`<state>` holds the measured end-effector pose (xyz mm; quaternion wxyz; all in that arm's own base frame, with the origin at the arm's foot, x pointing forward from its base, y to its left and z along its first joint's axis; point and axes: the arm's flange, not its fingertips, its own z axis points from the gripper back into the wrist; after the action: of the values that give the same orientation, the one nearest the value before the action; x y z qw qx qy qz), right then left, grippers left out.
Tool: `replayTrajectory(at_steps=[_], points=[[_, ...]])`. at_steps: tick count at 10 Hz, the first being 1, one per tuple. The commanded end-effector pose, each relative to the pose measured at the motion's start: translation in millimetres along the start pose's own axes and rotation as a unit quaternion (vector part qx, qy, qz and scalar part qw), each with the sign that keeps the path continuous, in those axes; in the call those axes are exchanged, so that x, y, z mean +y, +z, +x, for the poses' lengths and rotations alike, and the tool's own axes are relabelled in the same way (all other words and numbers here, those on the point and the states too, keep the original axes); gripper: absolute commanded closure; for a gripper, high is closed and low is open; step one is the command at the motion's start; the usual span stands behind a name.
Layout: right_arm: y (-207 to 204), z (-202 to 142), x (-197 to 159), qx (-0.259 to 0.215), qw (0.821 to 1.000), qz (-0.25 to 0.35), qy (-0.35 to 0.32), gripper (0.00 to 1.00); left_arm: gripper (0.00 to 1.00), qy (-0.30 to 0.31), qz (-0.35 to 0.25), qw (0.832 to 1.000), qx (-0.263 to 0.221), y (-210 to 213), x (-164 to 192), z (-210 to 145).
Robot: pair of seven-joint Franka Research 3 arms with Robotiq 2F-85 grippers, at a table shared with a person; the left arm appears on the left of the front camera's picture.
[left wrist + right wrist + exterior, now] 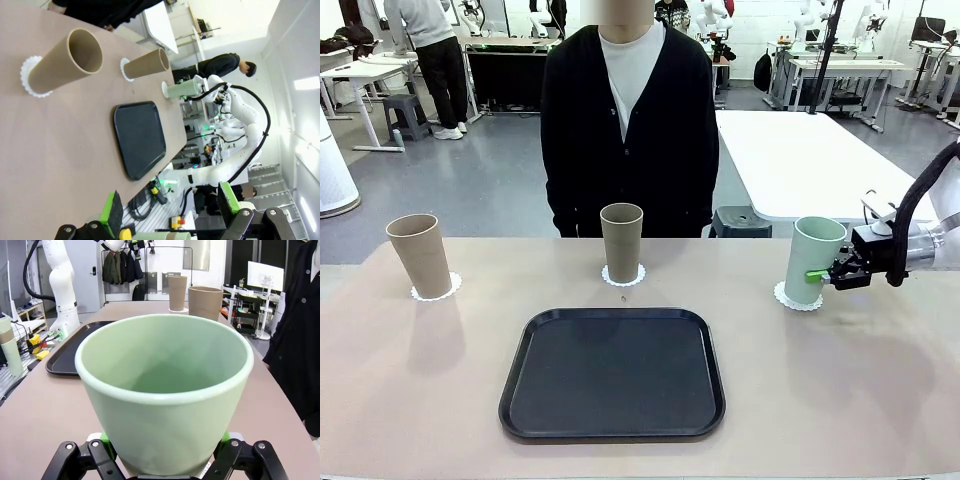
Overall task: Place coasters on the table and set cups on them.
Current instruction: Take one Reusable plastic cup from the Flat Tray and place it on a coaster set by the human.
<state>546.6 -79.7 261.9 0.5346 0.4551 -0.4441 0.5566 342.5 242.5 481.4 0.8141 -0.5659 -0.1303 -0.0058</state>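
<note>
- Counter point(880, 400): the wide tan top carrying everything; three lace-edged coasters lie along its far side, each with a cup on it.
- Black tray point(613, 372): empty, in the middle of the near side, well apart from all three cups.
- My right end effector point(823, 275): reaching in from the right and pinching the mint green cup point(812, 261) low on its wall, one green pad on each side in the right wrist view; the cup stands over the right coaster point(790, 297).
- My left end effector point(170, 209): spread wide and holding nothing, hanging above the near left part of the counter.
- Left tan cup point(420, 255) on the left coaster point(442, 291), and middle tan cup point(621, 241) on the middle coaster point(622, 278): both upright, in front of the person.
- Risk: if I let go while the mint cup is tilted or not fully seated, it may tip; a sideways pull-out could drag cup and coaster together.
- Hard to make out: the mint cup's base is hidden behind its own wall in the right wrist view, but the front view shows that it rests on the doily.
</note>
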Motion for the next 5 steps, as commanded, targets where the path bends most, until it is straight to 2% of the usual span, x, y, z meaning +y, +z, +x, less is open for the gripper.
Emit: replayTrajectory(at_steps=[1, 5], points=[[2, 1, -10, -0.013, 1.000, 0.002, -0.008, 0.15, 0.00, -0.003, -0.004, 1.000, -0.004, 2, -2, -1], [1, -10, -18, -0.018, 1.000, 0.004, -0.022, 0.15, 0.00, -0.003, -0.004, 1.000, -0.004, 2, -2, -1]])
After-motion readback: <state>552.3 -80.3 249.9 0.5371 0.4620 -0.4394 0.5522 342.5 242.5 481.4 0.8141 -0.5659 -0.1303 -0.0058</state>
